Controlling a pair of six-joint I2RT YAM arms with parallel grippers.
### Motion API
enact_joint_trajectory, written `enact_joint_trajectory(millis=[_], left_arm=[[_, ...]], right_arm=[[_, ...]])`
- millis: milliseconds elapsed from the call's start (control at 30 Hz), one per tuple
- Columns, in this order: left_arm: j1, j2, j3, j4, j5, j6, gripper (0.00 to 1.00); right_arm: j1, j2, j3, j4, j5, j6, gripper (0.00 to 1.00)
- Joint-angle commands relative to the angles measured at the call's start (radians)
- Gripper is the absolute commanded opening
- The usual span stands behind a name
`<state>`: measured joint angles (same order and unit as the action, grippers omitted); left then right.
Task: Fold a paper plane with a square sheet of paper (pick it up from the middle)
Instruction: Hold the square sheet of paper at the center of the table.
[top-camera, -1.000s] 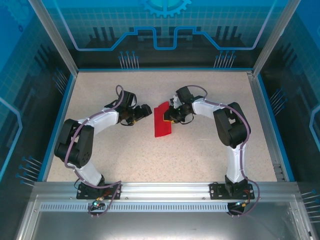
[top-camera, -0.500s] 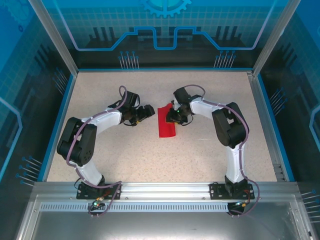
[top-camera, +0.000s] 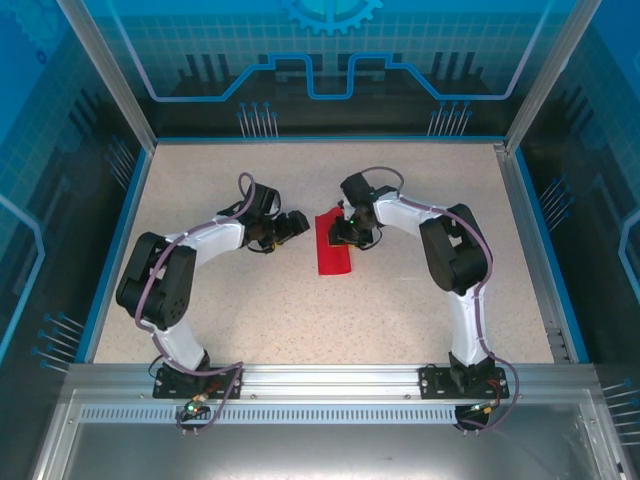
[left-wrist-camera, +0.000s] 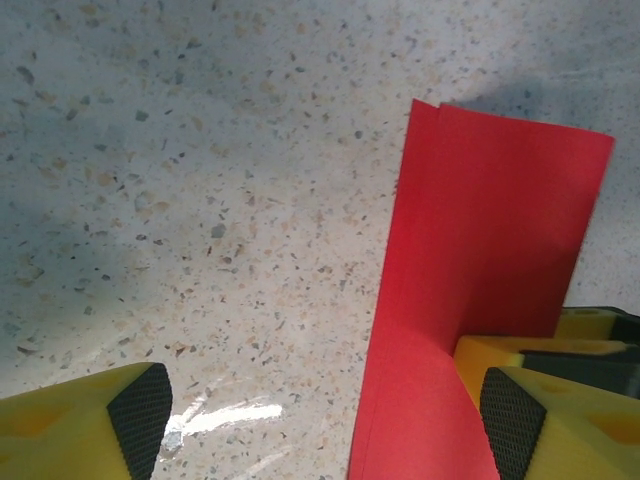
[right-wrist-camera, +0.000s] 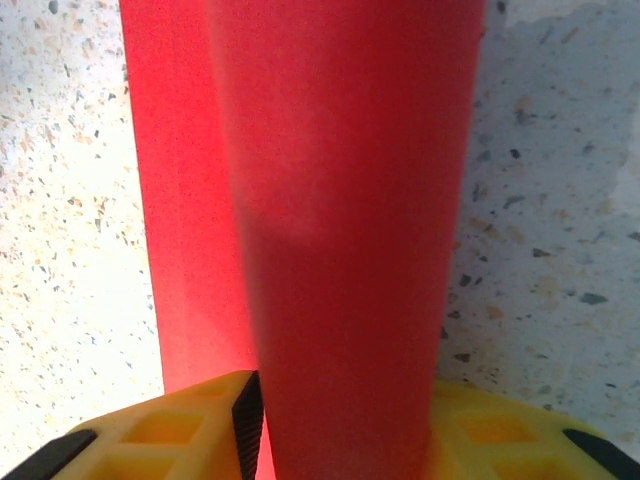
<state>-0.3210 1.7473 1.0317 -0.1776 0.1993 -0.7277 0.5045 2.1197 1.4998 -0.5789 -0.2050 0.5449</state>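
Thin bright red square sheet of paper (top-camera: 335, 260) lies near the middle of the speckled surface (top-camera: 250, 300), a little toward its far edge. It reads as a narrow doubled strip, long side running near to far.

Change over the last second: the strip has straightened and looks narrower from above, and its lifted far end has come down flatter. The right tool (top-camera: 345, 235) has drawn in over the strip's far right part, jaws easing apart. My reading is that the first half-fold is being let go and will want pressing before the nose corners are turned. It is not yet a dart.

Right tool, wrist view: jaws part-way apart, a raised red flap running up between the yellow fingers (right-wrist-camera: 190, 430) — whether they pinch it I cannot tell.

Left tool (top-camera: 292, 225): jaws spread wide, gripping nothing, just left of the strip. From its wrist camera the paper's left edge lies flat between its black pads (left-wrist-camera: 140, 410).

Count — one sheet, two arms, two tools.
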Motion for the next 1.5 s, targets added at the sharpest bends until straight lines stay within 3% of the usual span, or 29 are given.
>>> enact_joint_trajectory(millis=[0, 233, 733, 933, 1233, 1467], left_arm=[[-0.010, 0.011, 0.020, 0.013, 0.012, -0.034, 0.84], [-0.010, 0.020, 0.015, 0.038, 0.013, -0.039, 0.84], [-0.010, 0.099, 0.031, 0.156, 0.100, -0.058, 0.70], [-0.010, 0.129, 0.040, 0.190, 0.144, -0.076, 0.58], [-0.010, 0.179, 0.077, 0.219, 0.232, -0.078, 0.30], [-0.021, 0.208, 0.102, 0.216, 0.262, -0.078, 0.20]], right_arm=[[0.021, 0.070, -0.003, -0.065, 0.074, -0.027, 0.43], [0.041, 0.111, 0.012, -0.105, 0.133, -0.045, 0.45], [0.053, 0.143, 0.091, -0.211, 0.176, -0.034, 0.47], [0.053, 0.149, 0.106, -0.225, 0.165, -0.012, 0.48], [0.058, 0.170, 0.128, -0.246, 0.158, -0.001, 0.50], [0.062, 0.177, 0.135, -0.260, 0.171, 0.011, 0.50]])
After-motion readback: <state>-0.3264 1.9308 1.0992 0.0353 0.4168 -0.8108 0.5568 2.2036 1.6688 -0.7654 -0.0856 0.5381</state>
